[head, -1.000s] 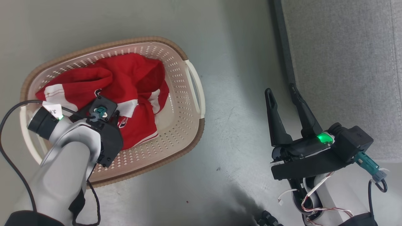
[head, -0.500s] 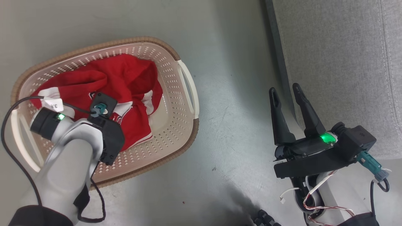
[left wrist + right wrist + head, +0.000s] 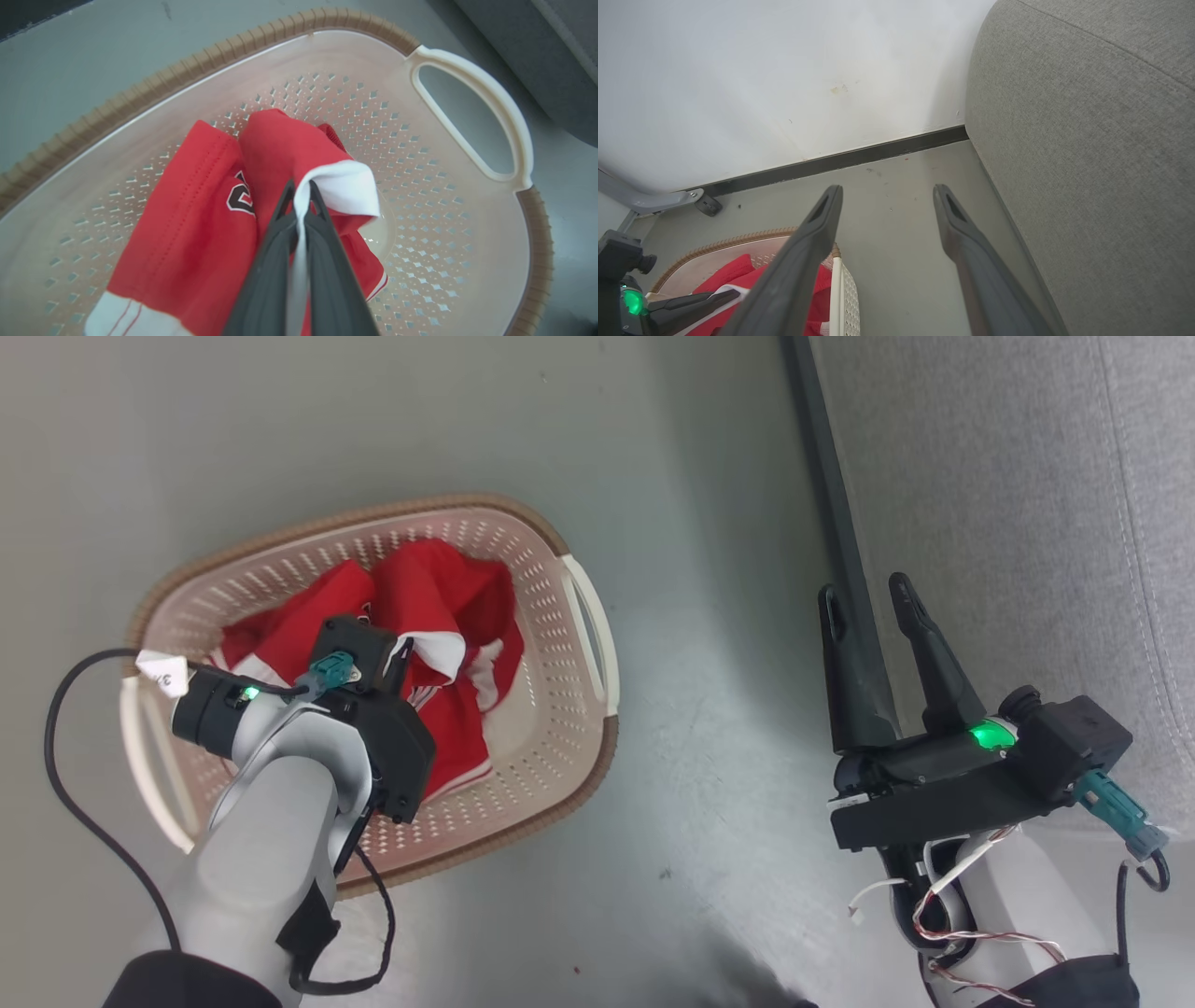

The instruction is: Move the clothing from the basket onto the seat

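The left fingers (image 3: pixel 273 266), open a second ago, are now clenched on a fold of the red clothing (image 3: pixel 196 224) inside the basket (image 3: pixel 327 28) at the left, so carrying it to the seat (image 3: pixel 1008 523) at the right can start; the right fingers (image 3: pixel 854 681) remain released.

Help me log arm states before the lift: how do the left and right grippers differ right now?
The left gripper is shut on a white-edged fold of the clothing; the right gripper is open and empty. The left gripper reaches into the basket; the right gripper hangs over the floor beside the seat. Both are dark and long-fingered.
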Available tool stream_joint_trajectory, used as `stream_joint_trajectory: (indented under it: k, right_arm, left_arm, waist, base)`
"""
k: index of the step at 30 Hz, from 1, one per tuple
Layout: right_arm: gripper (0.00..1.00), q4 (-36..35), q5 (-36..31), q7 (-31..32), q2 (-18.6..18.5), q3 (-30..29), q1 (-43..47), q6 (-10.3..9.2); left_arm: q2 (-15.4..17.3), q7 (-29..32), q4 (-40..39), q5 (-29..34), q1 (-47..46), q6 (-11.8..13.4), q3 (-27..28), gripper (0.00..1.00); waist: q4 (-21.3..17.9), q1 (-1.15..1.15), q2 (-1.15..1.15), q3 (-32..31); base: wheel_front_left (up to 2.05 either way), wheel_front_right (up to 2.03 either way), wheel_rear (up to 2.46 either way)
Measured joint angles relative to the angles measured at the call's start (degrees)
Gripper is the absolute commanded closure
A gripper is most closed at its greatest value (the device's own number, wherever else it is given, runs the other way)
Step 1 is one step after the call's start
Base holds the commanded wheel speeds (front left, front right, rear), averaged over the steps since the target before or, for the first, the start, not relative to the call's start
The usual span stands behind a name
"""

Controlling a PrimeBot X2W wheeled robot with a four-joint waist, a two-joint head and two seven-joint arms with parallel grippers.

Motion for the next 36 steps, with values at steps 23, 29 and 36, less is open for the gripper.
stream_joint_trajectory:
  k: [23, 29, 36]
  right_arm:
    - [0.00, 7.0, -0.3, 0.0, -3.9, -1.2, 2.8, 1.77]
    - [0.00, 8.7, -0.3, 0.0, -4.0, 0.3, 4.2, 2.02]
    - [0.00, 10.3, 0.4, 0.0, -4.5, 2.3, 6.9, 2.20]
  left_arm:
    - [-3.0, -10.7, -7.3, -11.9, 8.9, -1.4, 0.4, 1.00]
    - [-3.0, -10.8, -12.5, -15.7, 10.7, -1.4, -2.0, 1.00]
    - [-2.6, -11.1, -18.2, -19.7, 12.9, -1.4, -3.8, 1.00]
  waist:
    - [7.2, -0.01, -0.01, -17.8]
    - [8.8, -0.01, -0.01, -23.0]
    - [9.9, -0.02, -0.01, -29.1]
  base:
    - [0.00, 0.00, 0.00]
    - [0.00, 0.00, 0.00]
    - [0.00, 0.00, 0.00]
